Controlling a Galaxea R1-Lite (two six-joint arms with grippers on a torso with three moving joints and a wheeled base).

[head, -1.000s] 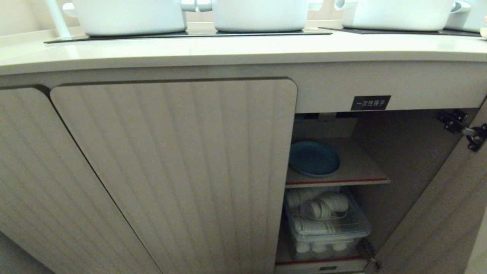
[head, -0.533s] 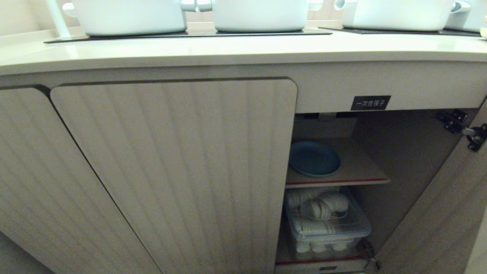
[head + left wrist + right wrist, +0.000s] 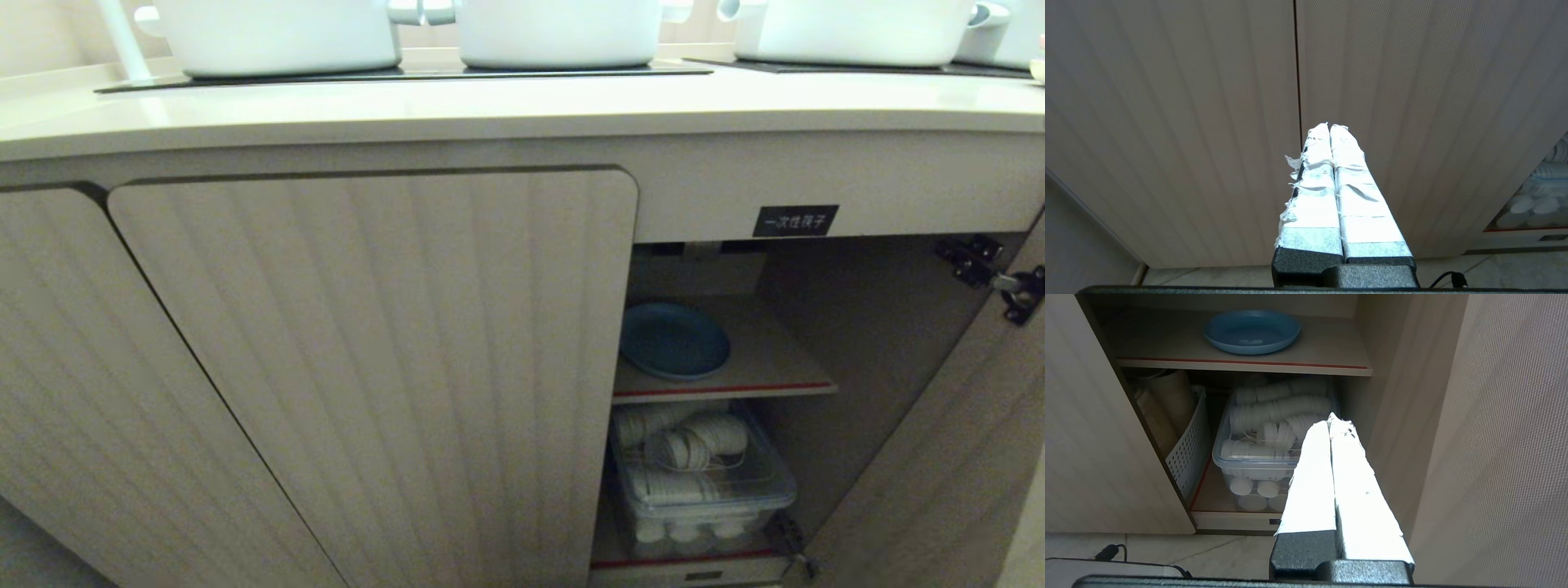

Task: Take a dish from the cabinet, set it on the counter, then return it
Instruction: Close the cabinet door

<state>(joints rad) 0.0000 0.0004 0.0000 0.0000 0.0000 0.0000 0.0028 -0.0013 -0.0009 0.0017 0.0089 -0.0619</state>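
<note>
both grippers, left gripper (image 3: 1329,127) and right gripper (image 3: 1333,418), are pinched closed, empty; dish (image 3: 674,340) lies on cabinet (image 3: 727,371) shelf at four o'clock; reaching closed might shove it backward.

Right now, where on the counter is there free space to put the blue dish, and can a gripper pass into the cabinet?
The counter is bare along its front edge; behind, white pots crowd the cooktop. The cabinet stands open: the shelf is bare to the right of the dish. Below, a clear box fills the space.

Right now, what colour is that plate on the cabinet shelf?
Plain blue, no pattern; the dish shows best in the right wrist view.
</note>
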